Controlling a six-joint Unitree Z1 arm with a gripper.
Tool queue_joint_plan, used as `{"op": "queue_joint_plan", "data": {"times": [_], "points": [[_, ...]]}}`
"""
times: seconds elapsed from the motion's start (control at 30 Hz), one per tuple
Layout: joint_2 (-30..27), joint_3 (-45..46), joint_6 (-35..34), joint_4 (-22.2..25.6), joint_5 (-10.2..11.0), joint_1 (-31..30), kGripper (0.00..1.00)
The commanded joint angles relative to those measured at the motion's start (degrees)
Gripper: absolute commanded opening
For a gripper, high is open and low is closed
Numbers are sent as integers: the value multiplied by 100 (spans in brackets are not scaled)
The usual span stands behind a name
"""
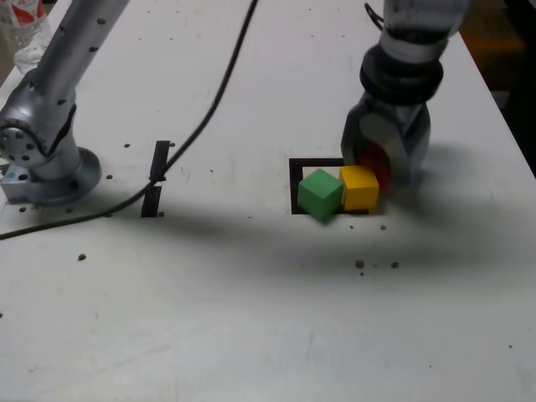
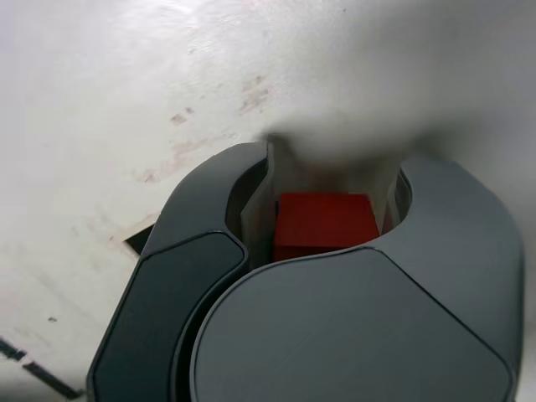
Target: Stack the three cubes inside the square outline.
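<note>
Green cube [image 1: 319,194] and yellow cube [image 1: 361,187] hide the outline's [image 1: 295,180] near edge; jaws clamp the half-hidden red cube [image 2: 322,224].

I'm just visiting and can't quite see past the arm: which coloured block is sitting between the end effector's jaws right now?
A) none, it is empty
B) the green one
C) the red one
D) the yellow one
C: the wrist view shows the red cube between the jaws of the end effector, while the green cube and yellow cube sit free on the table in front of it.
</note>
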Motion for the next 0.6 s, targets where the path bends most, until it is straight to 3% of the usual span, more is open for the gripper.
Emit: {"op": "queue_joint_plan", "data": {"times": [0.0, 0.27, 0.57], "points": [[-328, -43, -56, 156, 76, 9, 2], [-1103, 189, -536, 818, 419, 154, 2], [-1215, 1024, -1020, 599, 462, 400, 2]]}}
